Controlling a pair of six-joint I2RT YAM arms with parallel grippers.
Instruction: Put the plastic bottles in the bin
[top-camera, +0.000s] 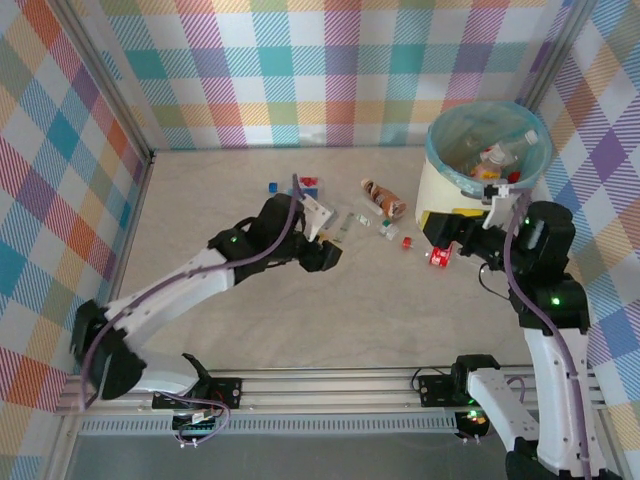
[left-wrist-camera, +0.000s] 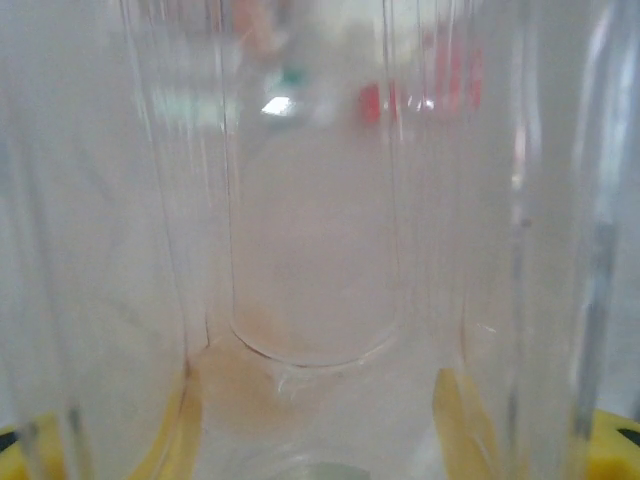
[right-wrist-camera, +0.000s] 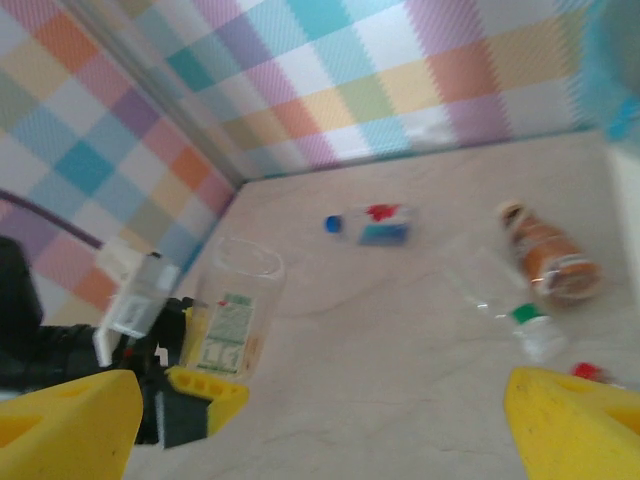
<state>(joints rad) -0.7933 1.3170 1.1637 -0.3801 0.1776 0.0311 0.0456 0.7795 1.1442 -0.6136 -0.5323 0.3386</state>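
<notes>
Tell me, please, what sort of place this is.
Probably a robot test cell: checked walls on an aluminium frame, two arms bolted to a rail, bottles strewn beside a lined bin.

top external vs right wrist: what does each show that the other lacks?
Top external: bottles lying inside the bin. Right wrist: the open right claw with its yellow fingers wide apart, and the green-white label on the clear bottle clamped in the left claw. Both: that held bottle, plus the brown bottle, blue-capped bottle and green-capped bottle lying loose.
</notes>
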